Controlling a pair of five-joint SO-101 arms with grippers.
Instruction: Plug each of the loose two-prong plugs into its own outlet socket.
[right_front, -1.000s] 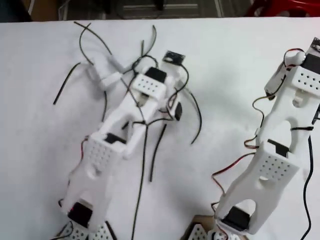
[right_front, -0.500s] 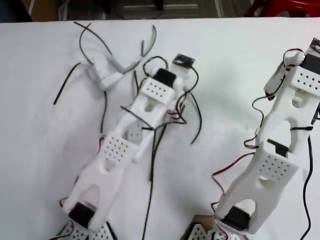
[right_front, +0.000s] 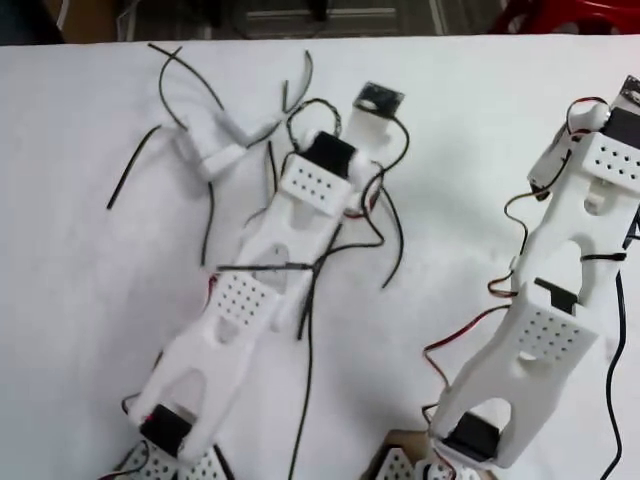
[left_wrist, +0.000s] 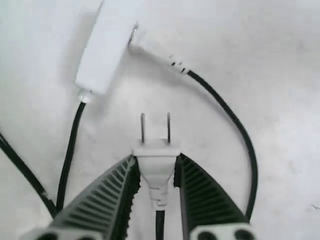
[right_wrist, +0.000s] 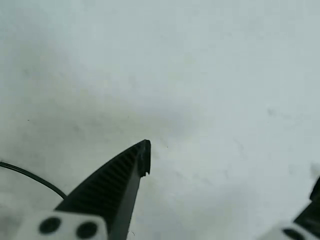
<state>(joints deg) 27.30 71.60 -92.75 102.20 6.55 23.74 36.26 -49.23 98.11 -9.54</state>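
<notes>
Left pincer (left_wrist: 156, 162) — clamped tight on a two-prong plug (left_wrist: 155, 150) — has just swung away from the white socket (left_wrist: 107, 45), so I'd say lining up's still ahead.

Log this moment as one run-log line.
left tool: shut on white two-prong plug | prongs toward white outlet socket, apart | right tool: open

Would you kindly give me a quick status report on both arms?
Left gripper shut on plug, prongs free. Right gripper open, over table. Outlet socket ahead, apart; black cable beside it.
</notes>
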